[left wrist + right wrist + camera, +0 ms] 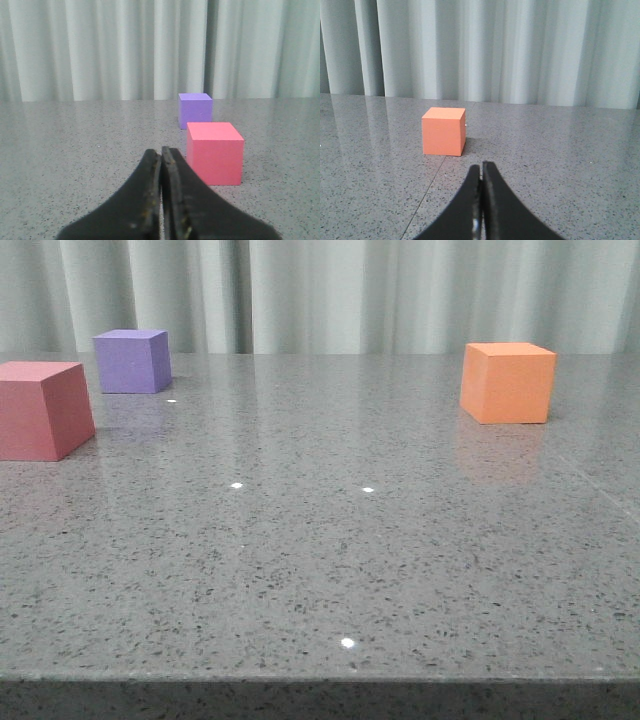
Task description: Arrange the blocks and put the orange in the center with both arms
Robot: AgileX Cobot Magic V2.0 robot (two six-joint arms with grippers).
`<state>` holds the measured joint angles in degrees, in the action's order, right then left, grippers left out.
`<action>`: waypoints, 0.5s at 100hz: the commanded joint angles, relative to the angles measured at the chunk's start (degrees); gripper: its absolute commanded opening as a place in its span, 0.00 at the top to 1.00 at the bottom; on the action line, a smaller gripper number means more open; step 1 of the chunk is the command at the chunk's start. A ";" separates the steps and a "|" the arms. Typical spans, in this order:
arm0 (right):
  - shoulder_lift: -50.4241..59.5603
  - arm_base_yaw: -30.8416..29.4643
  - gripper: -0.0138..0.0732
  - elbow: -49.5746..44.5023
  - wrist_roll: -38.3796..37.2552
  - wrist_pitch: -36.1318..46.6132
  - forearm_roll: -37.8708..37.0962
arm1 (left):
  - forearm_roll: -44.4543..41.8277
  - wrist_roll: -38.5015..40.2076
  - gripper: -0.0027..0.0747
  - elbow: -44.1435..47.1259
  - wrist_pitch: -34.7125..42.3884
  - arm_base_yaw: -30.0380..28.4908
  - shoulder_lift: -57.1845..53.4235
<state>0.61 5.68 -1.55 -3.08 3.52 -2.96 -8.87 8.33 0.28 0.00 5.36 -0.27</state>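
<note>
The orange cube (508,382) stands on the grey table at the far right; the right wrist view also shows this orange cube (444,131), a short way ahead of my right gripper (481,165), which is shut and empty. A pink-red cube (42,410) sits at the left edge, and a purple cube (132,361) sits behind it. In the left wrist view the pink-red cube (215,153) lies just ahead and to one side of my shut, empty left gripper (161,150), the purple cube (195,110) beyond it. Neither gripper appears in the front view.
A speckled grey stone tabletop (330,540) runs to a front edge near the bottom of the front view. Pale pleated curtains (330,290) hang behind the table. A thin seam (427,195) crosses the surface near the orange cube.
</note>
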 commanded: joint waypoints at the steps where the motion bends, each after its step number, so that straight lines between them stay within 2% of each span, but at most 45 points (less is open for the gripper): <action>1: 1.09 -0.34 0.92 0.65 0.23 5.06 0.11 | 0.03 0.07 0.99 2.56 4.59 -0.12 -1.69; 30: 1.09 -0.34 0.92 1.64 0.23 3.70 0.83 | 0.03 0.07 0.99 2.56 4.59 -0.12 -1.69; 42: 0.83 -0.34 0.92 5.81 0.23 -3.52 3.53 | 0.03 0.07 0.99 2.56 4.59 -0.12 -1.69; 50: 0.08 -0.34 0.92 10.09 0.23 -11.32 5.30 | 0.03 0.07 0.99 2.56 4.59 -0.12 -1.69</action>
<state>0.61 5.68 2.65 -3.08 -5.29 0.37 -8.87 8.33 0.28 0.00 5.36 -0.27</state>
